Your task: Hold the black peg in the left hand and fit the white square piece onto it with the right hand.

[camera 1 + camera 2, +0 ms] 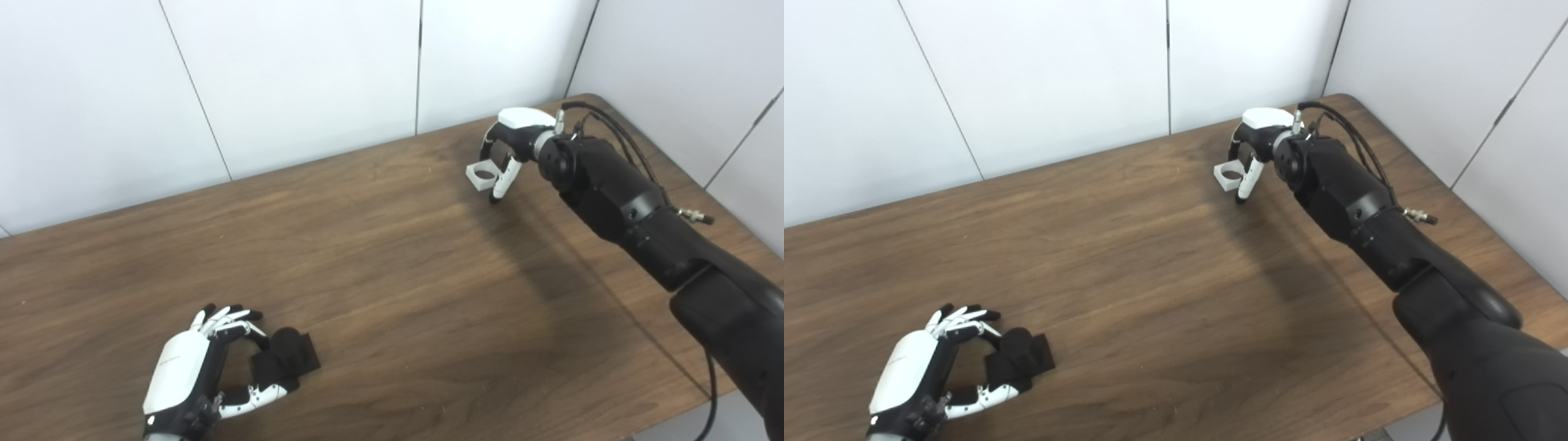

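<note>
the left hand (196,373) is curling its fingers and thumb around the black peg (288,355) low over the near left of the wooden table (380,257); whether the peg is lifted or resting cannot be told. far across the table, near the back right corner, the right hand (511,147) is part open at the white square piece (484,174), not yet closed on it, its round hole showing. only the peg appears gripped; gripping the white piece, bringing them together and seating the piece on the peg is left to do.
</note>
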`<action>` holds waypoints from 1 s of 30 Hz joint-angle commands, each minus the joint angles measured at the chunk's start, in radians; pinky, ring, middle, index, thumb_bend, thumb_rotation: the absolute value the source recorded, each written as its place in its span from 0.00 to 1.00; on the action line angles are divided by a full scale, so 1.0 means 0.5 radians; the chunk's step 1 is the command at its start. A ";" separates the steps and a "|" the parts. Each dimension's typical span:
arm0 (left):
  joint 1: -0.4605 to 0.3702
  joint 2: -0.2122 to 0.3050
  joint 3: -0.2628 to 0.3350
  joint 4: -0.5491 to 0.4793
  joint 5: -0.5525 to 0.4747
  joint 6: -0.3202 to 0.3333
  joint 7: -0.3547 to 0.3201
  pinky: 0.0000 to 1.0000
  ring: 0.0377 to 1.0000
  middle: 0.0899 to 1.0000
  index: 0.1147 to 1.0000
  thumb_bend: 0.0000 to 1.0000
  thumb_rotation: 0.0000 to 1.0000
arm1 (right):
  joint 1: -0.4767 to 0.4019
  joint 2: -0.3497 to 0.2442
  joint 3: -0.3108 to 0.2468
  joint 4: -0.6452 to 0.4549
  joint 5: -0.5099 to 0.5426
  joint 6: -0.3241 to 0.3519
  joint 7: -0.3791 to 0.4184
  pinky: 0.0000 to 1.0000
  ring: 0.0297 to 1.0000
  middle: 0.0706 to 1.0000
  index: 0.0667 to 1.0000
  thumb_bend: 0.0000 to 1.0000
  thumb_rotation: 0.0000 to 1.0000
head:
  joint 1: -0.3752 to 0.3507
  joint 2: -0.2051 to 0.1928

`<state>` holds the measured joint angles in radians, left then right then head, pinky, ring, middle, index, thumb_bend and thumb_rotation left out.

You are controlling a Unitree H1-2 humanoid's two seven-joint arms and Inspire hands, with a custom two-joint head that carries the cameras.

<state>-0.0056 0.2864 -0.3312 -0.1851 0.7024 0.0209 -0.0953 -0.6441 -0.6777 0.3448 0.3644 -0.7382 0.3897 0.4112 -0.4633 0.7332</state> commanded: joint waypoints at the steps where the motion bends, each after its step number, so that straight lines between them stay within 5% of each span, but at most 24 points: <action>1: 0.061 0.025 -0.029 0.010 0.005 0.014 -0.081 1.00 0.87 0.76 0.42 0.52 0.05 | -0.111 -0.034 -0.035 -0.031 -0.012 0.009 -0.013 0.97 0.97 0.87 0.62 0.83 0.16 | -0.002 0.006; 11: 0.061 0.030 -0.032 0.001 0.014 0.010 -0.084 1.00 0.87 0.75 0.42 0.52 0.05 | -0.092 -0.029 -0.039 -0.023 0.008 0.002 -0.016 0.96 0.97 0.87 0.61 0.83 0.13 | 0.003 0.024; 13: 0.060 0.032 -0.032 0.005 0.015 0.007 -0.083 1.00 0.86 0.75 0.42 0.52 0.05 | -0.088 -0.029 -0.047 -0.023 0.018 0.000 -0.022 0.96 0.97 0.87 0.49 0.59 0.14 | 0.001 0.023; 15: 0.061 0.032 -0.031 0.008 0.013 0.006 -0.083 1.00 0.86 0.75 0.42 0.52 0.05 | -0.078 -0.028 -0.055 -0.031 0.022 -0.007 -0.040 0.94 0.95 0.84 0.46 0.54 0.14 | 0.000 0.021; 30: 0.063 0.042 -0.027 0.009 0.007 -0.013 -0.078 1.00 0.86 0.75 0.42 0.52 0.05 | -0.023 -0.083 -0.009 -0.080 -0.026 -0.048 0.011 0.86 0.90 0.80 0.45 0.52 0.13 | 0.000 0.035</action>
<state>-0.0044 0.2900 -0.3313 -0.1857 0.7043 0.0130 -0.0951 -0.6371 -0.6842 0.3528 0.3443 -0.7386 0.3655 0.4192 -0.4633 0.7501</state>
